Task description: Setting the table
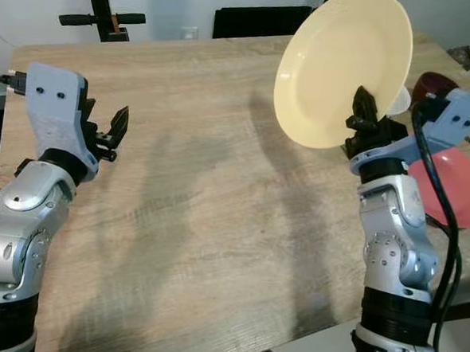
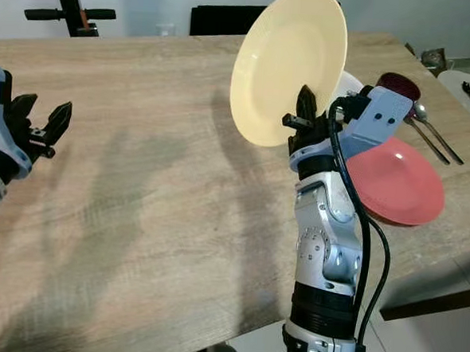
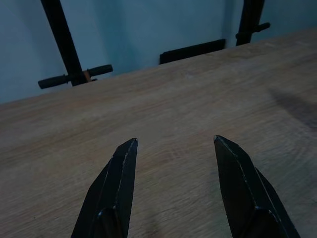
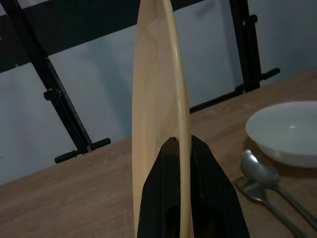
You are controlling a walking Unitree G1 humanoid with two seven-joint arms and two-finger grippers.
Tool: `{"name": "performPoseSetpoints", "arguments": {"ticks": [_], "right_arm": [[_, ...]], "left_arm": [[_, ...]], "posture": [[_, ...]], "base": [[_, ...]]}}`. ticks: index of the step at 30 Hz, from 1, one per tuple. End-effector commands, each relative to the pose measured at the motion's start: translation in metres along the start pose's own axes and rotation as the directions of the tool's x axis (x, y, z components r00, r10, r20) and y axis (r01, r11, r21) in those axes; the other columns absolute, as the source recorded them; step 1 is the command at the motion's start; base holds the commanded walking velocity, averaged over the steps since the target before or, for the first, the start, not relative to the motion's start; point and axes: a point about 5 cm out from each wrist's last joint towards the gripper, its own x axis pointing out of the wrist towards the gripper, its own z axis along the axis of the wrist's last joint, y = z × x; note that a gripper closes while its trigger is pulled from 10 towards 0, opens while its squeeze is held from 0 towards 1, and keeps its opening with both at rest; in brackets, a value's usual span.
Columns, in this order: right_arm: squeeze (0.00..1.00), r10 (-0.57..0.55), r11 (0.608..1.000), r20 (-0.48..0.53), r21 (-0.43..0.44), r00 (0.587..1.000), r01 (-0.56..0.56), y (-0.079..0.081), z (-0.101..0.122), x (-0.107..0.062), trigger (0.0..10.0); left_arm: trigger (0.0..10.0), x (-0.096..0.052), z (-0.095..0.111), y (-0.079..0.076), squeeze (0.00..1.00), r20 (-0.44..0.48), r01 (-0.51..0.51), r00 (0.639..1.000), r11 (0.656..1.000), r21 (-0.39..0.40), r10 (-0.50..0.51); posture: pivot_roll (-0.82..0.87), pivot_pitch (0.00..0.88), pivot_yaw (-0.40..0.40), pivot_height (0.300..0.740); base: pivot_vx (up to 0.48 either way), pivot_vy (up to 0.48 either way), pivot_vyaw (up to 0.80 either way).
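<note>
A pale yellow plate stands nearly on edge in the air above the right half of the wooden table. My right gripper is shut on its lower rim; the right wrist view has the plate edge-on between the two black fingers. My left gripper hovers open over the table's left side, with nothing between its fingers.
A red plate lies on the table at the right, behind my right arm. Beyond it stand a dark red bowl, a white bowl, and a spoon and fork. A black chair back stands at the far edge.
</note>
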Motion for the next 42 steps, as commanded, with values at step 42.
{"name": "performPoseSetpoints", "arguments": {"ticks": [42], "right_arm": [[0.00,-0.027,0.999,-0.018,-0.017,0.999,0.027,-0.0063,-0.0098,-0.0023,10.0]], "left_arm": [[10.0,0.0028,-0.0029,-0.0030,0.00,-0.002,0.027,1.000,1.000,0.014,-0.027]], "posture": [[-0.02,0.109,0.025,0.740]], "base": [[-0.329,0.000,0.00]]}}
